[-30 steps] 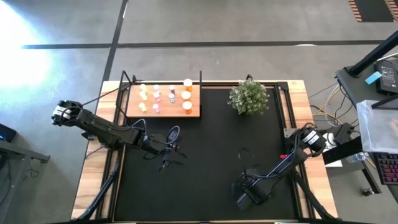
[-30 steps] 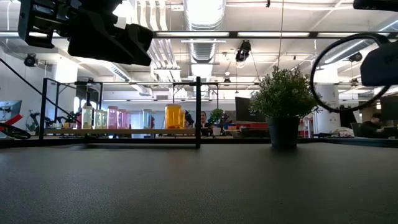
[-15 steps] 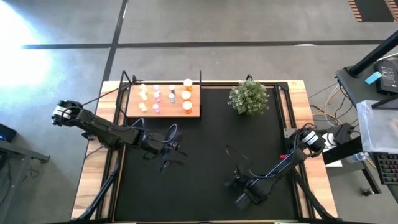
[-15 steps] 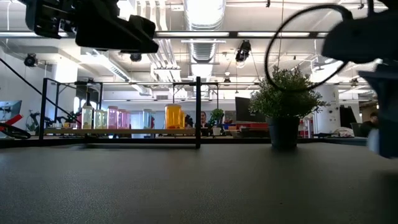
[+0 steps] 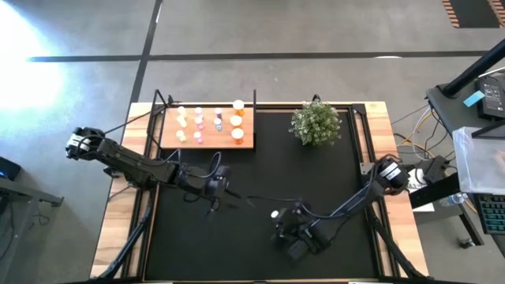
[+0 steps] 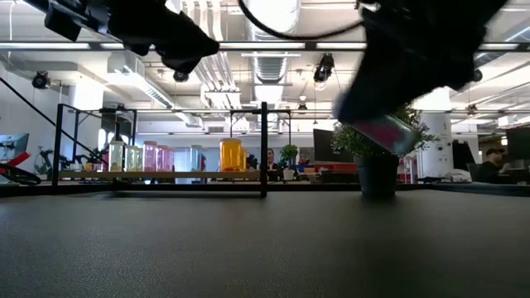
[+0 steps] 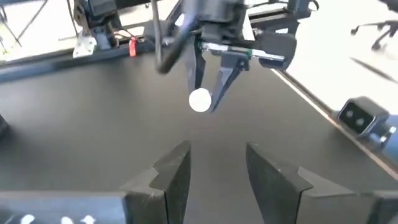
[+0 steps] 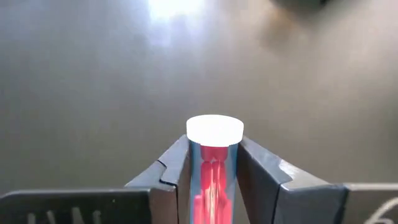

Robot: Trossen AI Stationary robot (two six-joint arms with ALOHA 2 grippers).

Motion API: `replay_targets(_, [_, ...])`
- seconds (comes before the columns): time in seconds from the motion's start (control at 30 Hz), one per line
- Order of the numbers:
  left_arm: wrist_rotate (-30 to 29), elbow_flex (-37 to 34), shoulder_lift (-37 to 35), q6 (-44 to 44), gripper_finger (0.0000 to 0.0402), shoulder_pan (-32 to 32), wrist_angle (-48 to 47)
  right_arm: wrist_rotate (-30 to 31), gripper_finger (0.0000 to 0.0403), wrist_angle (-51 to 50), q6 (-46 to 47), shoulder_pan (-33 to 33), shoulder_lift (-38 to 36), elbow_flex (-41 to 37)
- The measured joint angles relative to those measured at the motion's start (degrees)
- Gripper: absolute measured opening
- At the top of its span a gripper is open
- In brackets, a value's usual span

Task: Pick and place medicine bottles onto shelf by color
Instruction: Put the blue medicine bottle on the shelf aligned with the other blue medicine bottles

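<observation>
A pink medicine bottle (image 8: 213, 180) with a white cap (image 5: 274, 214) is in my right gripper (image 8: 213, 146), which is shut on it above the middle of the black mat (image 5: 331, 181). In the low view the bottle (image 6: 385, 132) hangs tilted, clear of the mat. My left gripper (image 7: 217, 171) stands open and empty a short way to the left (image 5: 230, 193), facing the bottle's cap (image 7: 199, 100). The shelf (image 5: 248, 143) at the far left carries several orange, yellowish and pink bottles (image 5: 199, 125) standing upright. My right gripper pinches the bottle's body (image 8: 214, 163) between its two fingers, just below the cap. The bottle lies across the fingers, its cap (image 8: 214, 129) sticking out beside their tips. The fingers slant down toward the table's left. The bottle is lifted clear and tilted.
A small green plant (image 5: 316, 122) in a dark pot stands at the far side, right of the shelf. Thin black posts (image 6: 263, 149) rise at the shelf's edges. The mat between the arms and along the near edge is bare.
My right gripper has travelled toward the table's left and a little toward its far edge, rising and rolling its wrist. The pink bottle has come up with it, its white cap now turned toward my left gripper.
</observation>
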Motion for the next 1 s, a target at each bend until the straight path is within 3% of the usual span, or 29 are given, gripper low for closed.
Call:
replay_targets(0.13, [0.0, 0.0, 0.0, -4.1, 0.0138, 0.0, 0.0, 1.4, 0.0098, 0.0, -13.1, -2.1, 0.0, 3.1])
replay_targets(0.43, [0.0, 0.0, 0.0, -2.7, 0.0138, -0.1, 0.1, 1.3, 0.0098, 0.0, -39.4, -7.2, -0.1, 9.3])
replay_targets(0.77, [-6.8, 0.7, 2.8, -0.7, 0.0138, 0.0, 7.1, -5.0, 0.0098, -0.6, -50.2, -11.4, -0.1, 10.9])
replay_targets(1.0, [-24.2, 1.3, 7.1, 0.3, 0.0128, 0.0, 12.7, -5.7, 0.0098, -4.5, -50.1, -12.1, -1.3, 10.9])
